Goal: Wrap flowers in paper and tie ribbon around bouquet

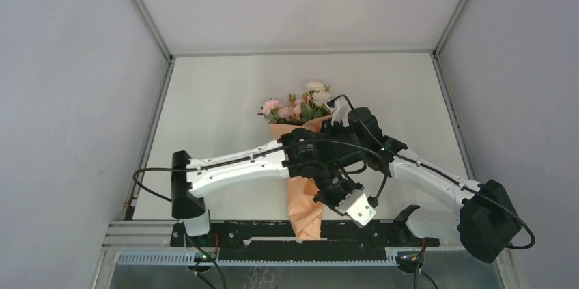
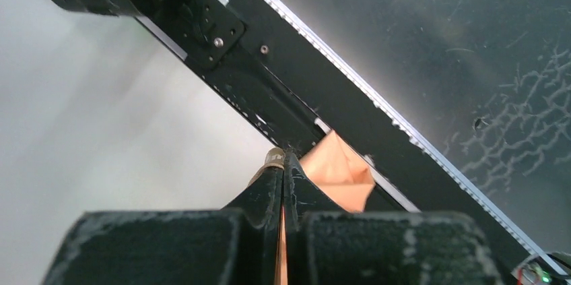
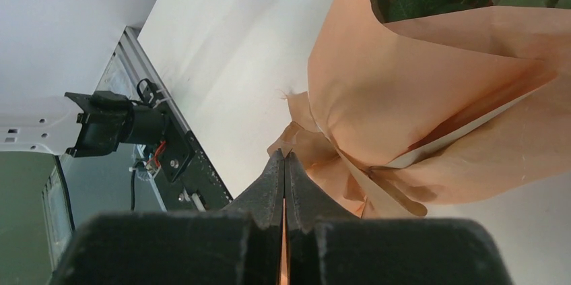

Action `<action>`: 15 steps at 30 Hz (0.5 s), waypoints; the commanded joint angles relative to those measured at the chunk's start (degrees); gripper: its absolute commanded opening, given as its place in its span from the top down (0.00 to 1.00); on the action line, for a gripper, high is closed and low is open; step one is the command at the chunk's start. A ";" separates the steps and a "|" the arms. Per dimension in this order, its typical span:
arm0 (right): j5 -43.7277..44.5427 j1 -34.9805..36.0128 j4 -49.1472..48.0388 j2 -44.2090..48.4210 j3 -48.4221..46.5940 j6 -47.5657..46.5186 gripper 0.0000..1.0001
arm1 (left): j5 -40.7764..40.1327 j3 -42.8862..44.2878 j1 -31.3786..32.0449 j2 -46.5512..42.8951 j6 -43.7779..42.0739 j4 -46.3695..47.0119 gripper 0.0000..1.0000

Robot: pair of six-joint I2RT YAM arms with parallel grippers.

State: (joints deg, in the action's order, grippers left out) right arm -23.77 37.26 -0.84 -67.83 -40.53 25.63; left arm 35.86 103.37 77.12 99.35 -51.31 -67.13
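Left gripper [image 2: 283, 157] and right gripper [image 3: 283, 157], each clamped on the ribbon [image 2: 273, 157] beside the bouquet [image 1: 302, 200].
Bouquet lies wrapped on the table [image 1: 218, 98]; I judge tying underway; next, open the left gripper.

A fixed camera, high and behind the robot, looks down across the whole white tabletop [image 1: 218, 98]. The left wrist camera looks past its black pincer [image 2: 281, 158], close above the black rail at the near edge [image 2: 269, 89]. The right wrist camera sits close beside the orange-tan paper cone of roses [image 3: 417, 83]. All three views share that cone.
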 commanded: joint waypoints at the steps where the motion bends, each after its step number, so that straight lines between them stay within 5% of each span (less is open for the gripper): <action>1: -1.44 -0.38 -0.10 2.38 0.12 -2.84 1.00 | 5.61 5.80 1.08 3.80 -2.54 1.30 1.00; 7: -1.95 -0.50 -0.02 2.06 0.13 -3.15 1.00 | 2.92 5.34 2.10 6.71 -1.43 7.90 0.97; 11: -2.31 -0.52 0.28 1.75 0.10 -3.58 1.00 | -6.99 0.08 2.68 5.30 1.06 15.46 0.65; 15: -2.46 -0.65 0.58 1.61 0.10 -4.14 1.00 | -15.13 -4.96 2.68 1.02 1.23 18.64 0.45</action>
State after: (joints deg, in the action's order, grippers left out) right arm -25.34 37.10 1.08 -66.96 -40.53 23.33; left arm 29.78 102.13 79.68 105.80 -50.92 -54.22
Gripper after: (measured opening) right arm 0.007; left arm 0.494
